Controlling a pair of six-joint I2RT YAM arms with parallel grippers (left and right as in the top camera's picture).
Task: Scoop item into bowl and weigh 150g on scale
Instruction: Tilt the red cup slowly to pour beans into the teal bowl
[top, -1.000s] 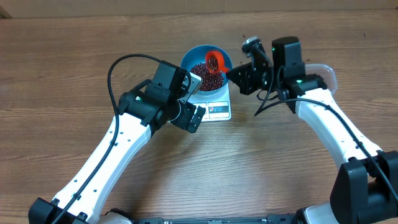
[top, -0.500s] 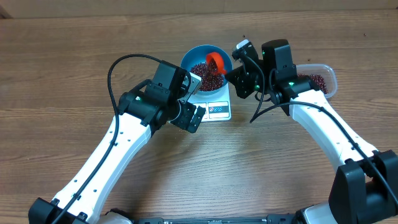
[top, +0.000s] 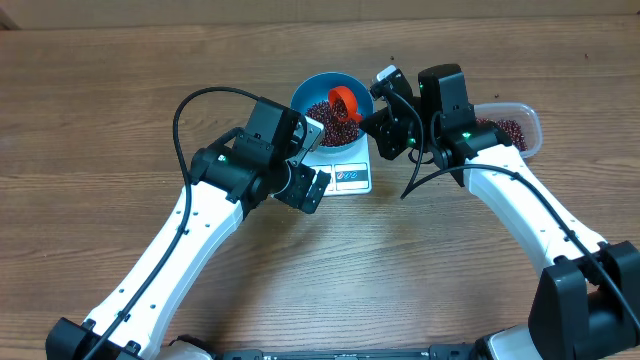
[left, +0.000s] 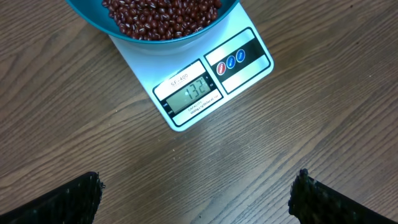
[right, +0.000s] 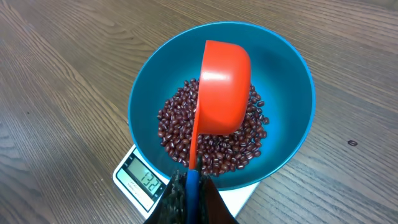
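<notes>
Right gripper (right: 189, 186) pinches a bright red plastic scoop (right: 222, 87) over dark red-brown beans (right: 177, 127) in a deep blue bowl (right: 292, 93) on a flat white scale (left: 205, 81). Left gripper (left: 198, 199) jaws stand wide, empty.

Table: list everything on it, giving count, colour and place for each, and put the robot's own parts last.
table: one, brown wood grain, under everything
scale: one, white, centre of the table, display reads 132
bowl: one, bright blue, standing on the scale
beans in the bowl: many, dark red-brown, loose pile on the bowl's bottom
scoop: one, bright red, held by its handle over the bowl
tub: one, clear plastic, right of the bowl behind the right arm
beans in the tub: many, dark red-brown, inside the tub
left gripper: one, black, open and empty, above the table in front of the scale
right gripper: one, black, shut on the scoop handle
</notes>
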